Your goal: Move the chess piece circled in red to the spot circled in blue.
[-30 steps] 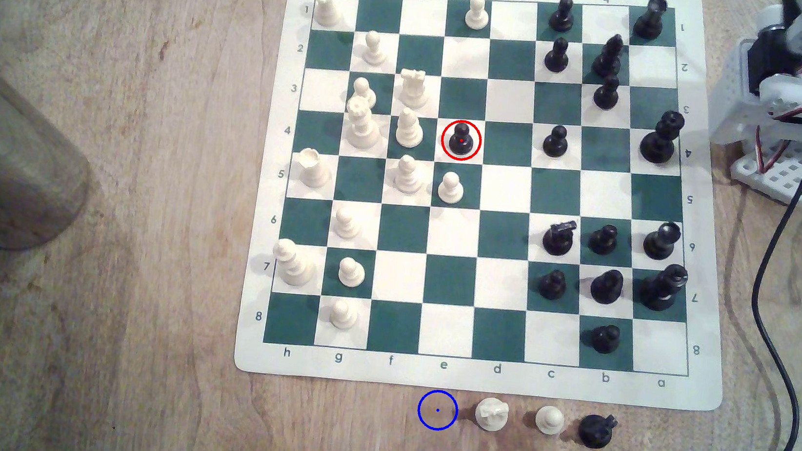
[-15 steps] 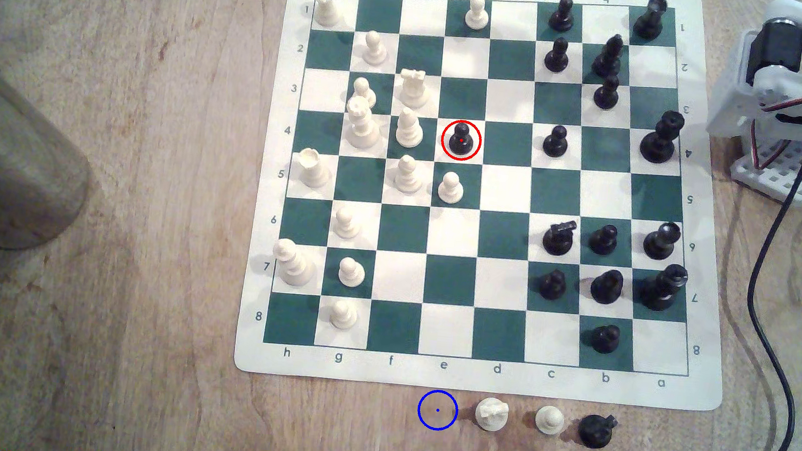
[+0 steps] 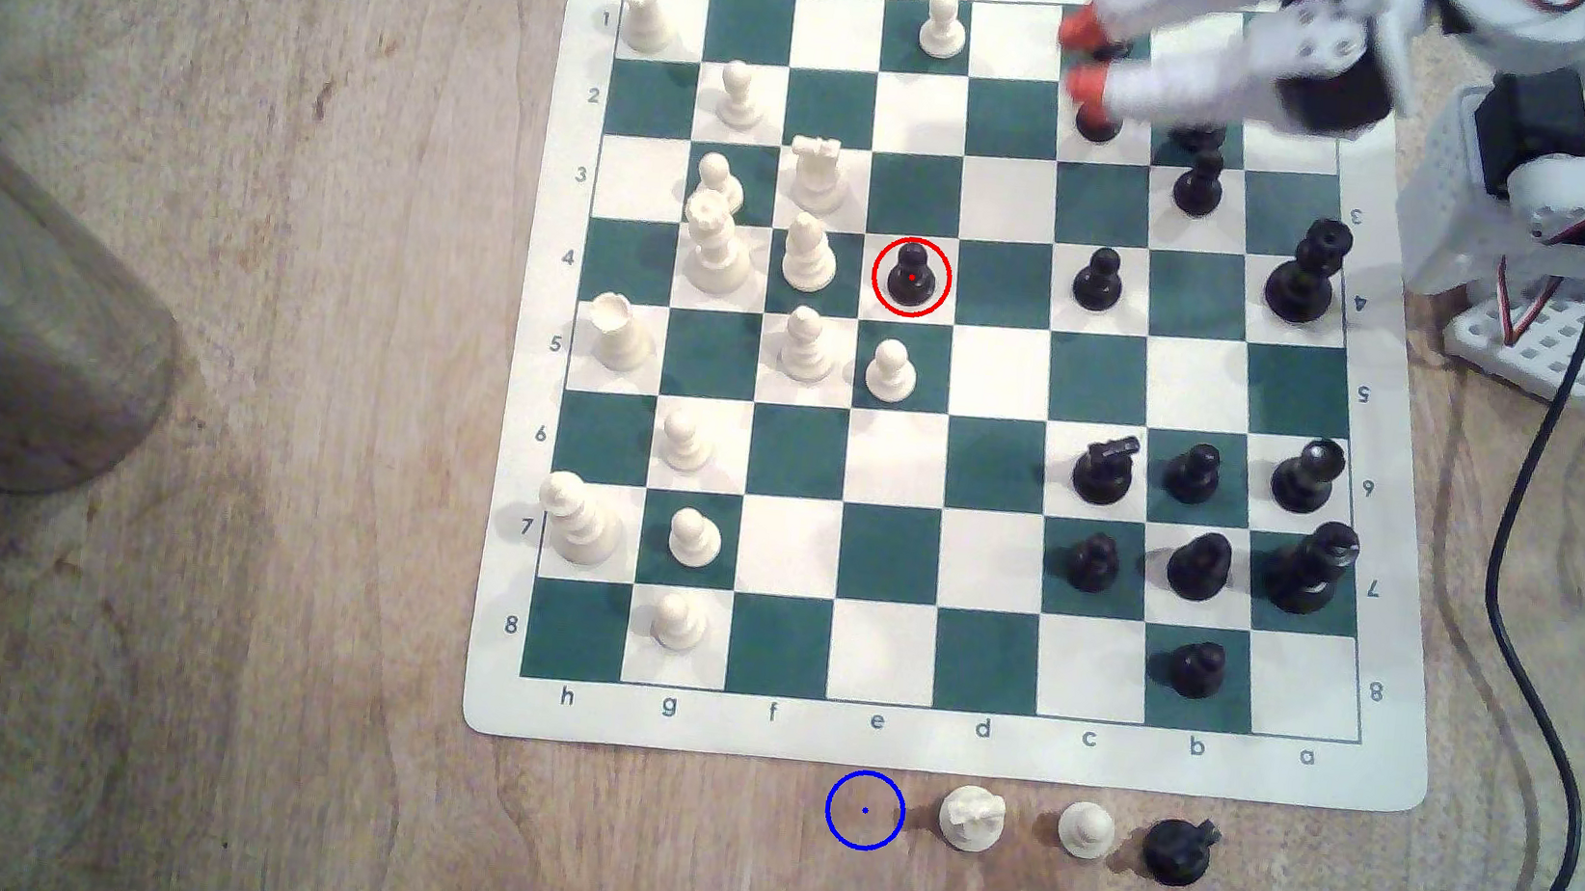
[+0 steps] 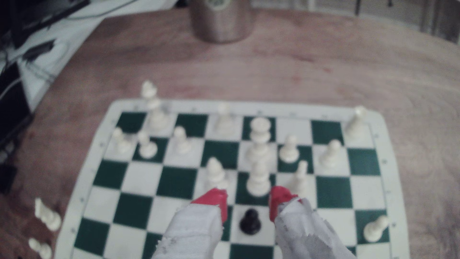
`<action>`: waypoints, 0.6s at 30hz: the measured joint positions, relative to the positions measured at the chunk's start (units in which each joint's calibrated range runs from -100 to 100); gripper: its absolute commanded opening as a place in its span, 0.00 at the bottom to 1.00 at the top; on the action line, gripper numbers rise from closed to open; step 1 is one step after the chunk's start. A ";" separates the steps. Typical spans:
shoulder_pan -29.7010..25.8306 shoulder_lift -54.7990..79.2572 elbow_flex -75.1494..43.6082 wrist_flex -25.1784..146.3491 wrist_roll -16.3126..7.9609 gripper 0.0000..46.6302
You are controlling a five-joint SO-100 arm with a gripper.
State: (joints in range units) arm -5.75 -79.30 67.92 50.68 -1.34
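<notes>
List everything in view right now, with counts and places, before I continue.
black pawn in the red ring: one, black, upright on square e4
blue ring: one, blue, on bare table beside the mat's e label
cream pieces: fourteen, on the board, mostly the exterior view's left half
other black pieces: ten in clear sight, exterior view's right half; more partly hidden under the arm
off-board pieces: two cream, one black, in a row on the exterior view's right of the blue ring
chess mat: one, green and white
metal cup: one, grey, exterior view's left edge
cable: one, black, exterior view's right
table: one, brown wood
arm: one, white, over the board's a1 corner
fingers: two, red-tipped, open, empty, above c1 and c2
</notes>
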 measured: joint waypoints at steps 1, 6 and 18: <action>-1.11 1.42 0.00 0.00 -0.05 0.23; -1.62 14.91 -5.78 -0.96 -2.88 0.23; 0.00 35.69 -10.12 -9.64 -7.18 0.23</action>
State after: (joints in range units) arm -5.75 -43.61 57.79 41.04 -8.52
